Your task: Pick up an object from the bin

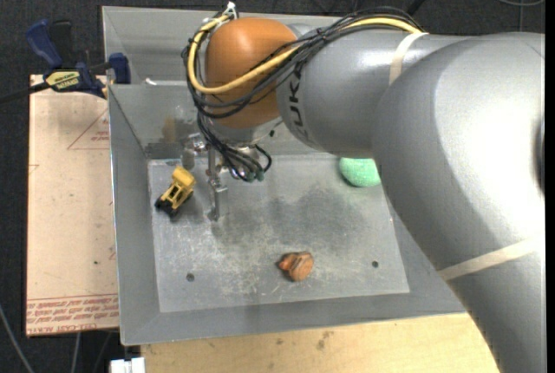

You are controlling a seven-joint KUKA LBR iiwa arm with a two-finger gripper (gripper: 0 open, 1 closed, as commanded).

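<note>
— Yellow plastic is made out at the left of the grey metal bin (260, 289): a small, blocky toy vehicle (176, 191) with dark parts at its lower end.

— How is it laid?

— Its long axis is set on a slant, from lower left to upper right in the view. The dark end is pointed to the lower left, towards the left wall.

— And the end effector (216, 205)?

— It is hung below the smooth orange dome (247, 68), just to the right of the toy and low over the scuffed, dusty floor. Whether it is spread or pressed together cannot be told.

— What else is seen?

— A rounded green lump (358, 172) at the right and a small, knobbly brown-orange piece (297, 265) near the front, both well apart from the toy.
</note>
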